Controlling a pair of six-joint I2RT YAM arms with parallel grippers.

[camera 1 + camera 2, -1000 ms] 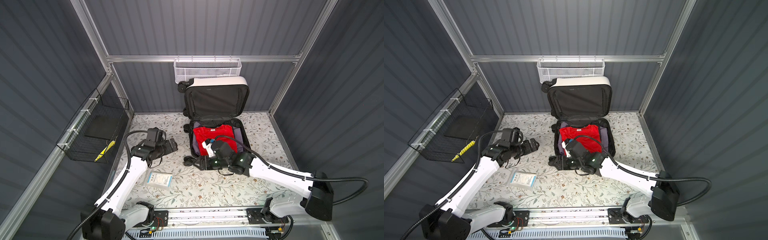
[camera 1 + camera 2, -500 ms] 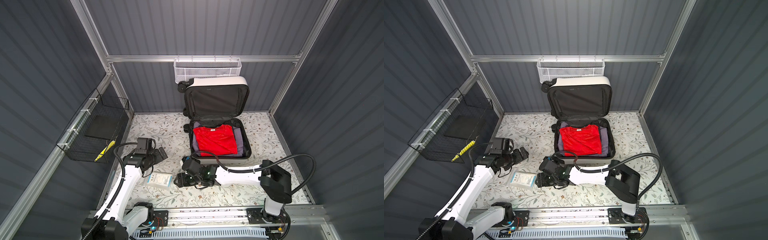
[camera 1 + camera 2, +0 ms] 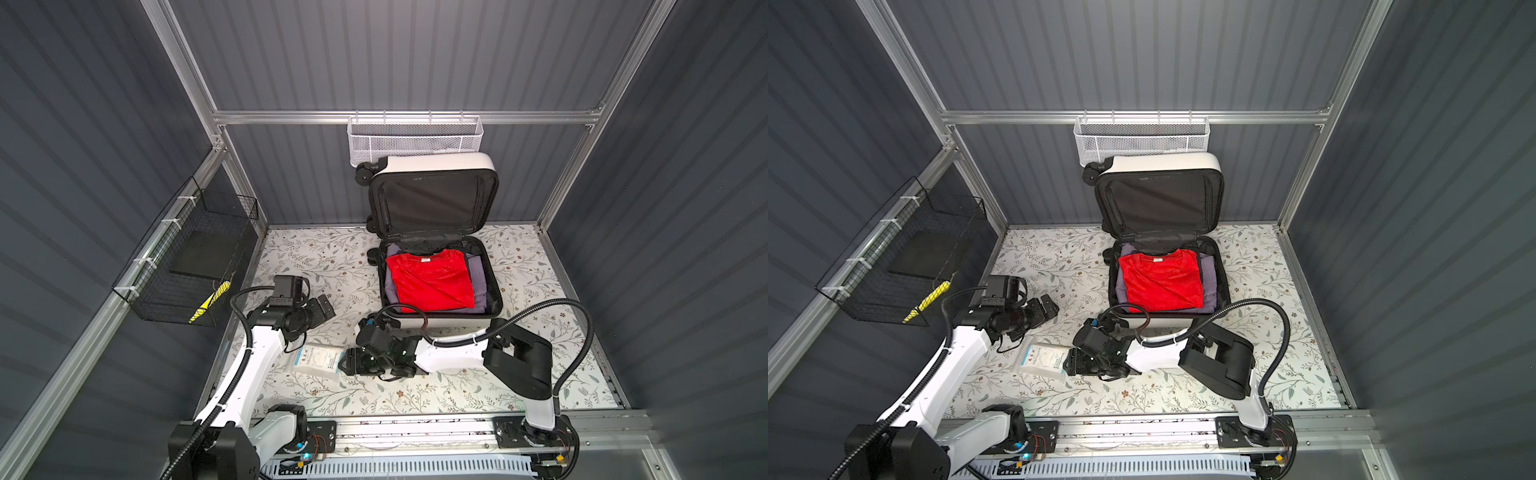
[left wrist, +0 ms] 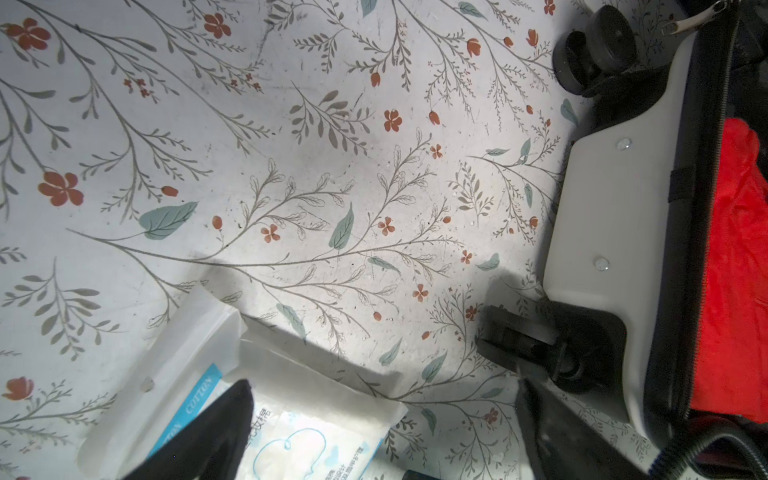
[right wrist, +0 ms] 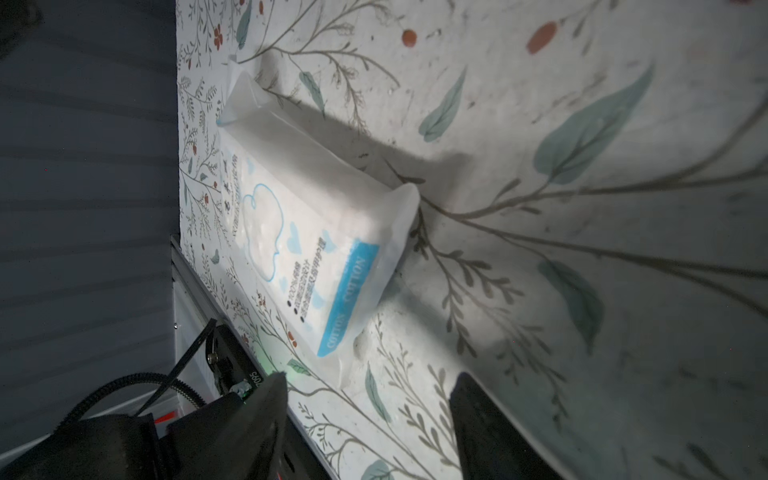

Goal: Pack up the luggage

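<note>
- Since a second ago, my right gripper [image 3: 352, 365] has left the front edge of the suitcase and come down to the table by the cotton pack; my left arm has drawn back towards its base.
- Right gripper [image 5: 372, 376]: fingers apart, nothing between them, low over the table. It is just beside the near end of the pack; I cannot tell whether it touches.
- Left gripper [image 3: 322, 308]: fingers spread wide, holding nothing, above bare table between the pack and the suitcase.
- White plastic pack of cotton pads with blue print [image 3: 318, 360]: flat on the table, between my two arms.
- Small white hard-shell suitcase with black lining and black wheels [image 3: 449, 321]: open at the back middle of the table, its lid upright against the rear wall.
- Folded red T-shirt [image 3: 430, 282]: on top inside the lower half, over a grey-purple garment [image 3: 478, 274].
- Floral-patterned table cover [image 3: 540, 291].
- White mesh basket [image 3: 415, 139]: on the rear rail, above the lid.
- Black wire basket [image 3: 187, 266]: on the left wall.
</note>
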